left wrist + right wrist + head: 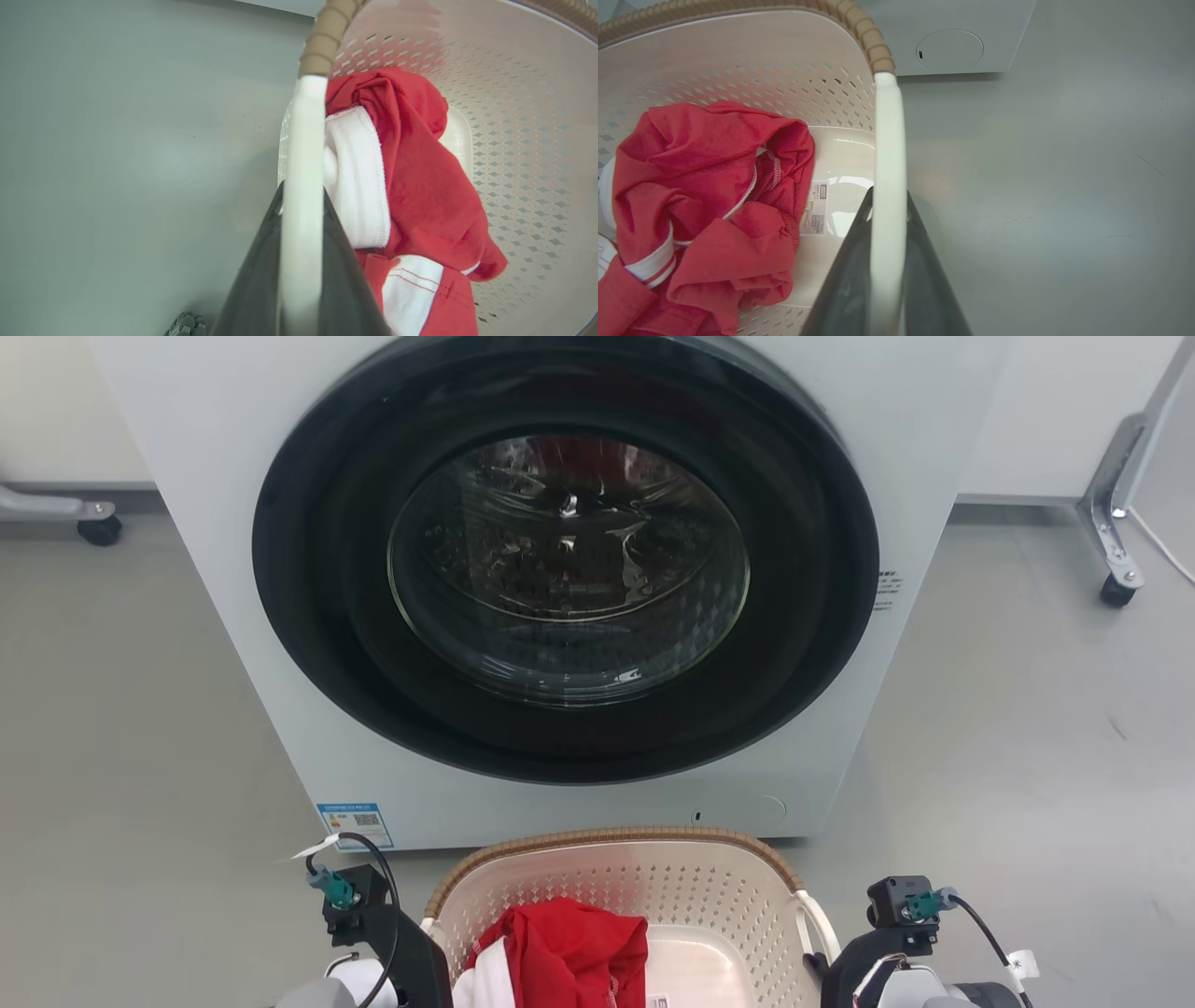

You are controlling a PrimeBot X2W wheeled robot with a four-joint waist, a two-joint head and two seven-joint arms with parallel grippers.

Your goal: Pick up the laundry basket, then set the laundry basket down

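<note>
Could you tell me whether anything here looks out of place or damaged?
Nothing stands out: the clothes lie inside the laundry basket, none spilled, and the left gripper and right gripper each clamp a side handle.

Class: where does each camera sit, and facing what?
Head view: from the head, down at a white front-loading washer and cream perforated plastic laundry basket; left arm, right arm show.
Left wrist view: along the left end effector, clamped on a white basket handle.
Right wrist view: same, right end effector, opposite handle.
Wrist views share the red fabric garment.
</note>
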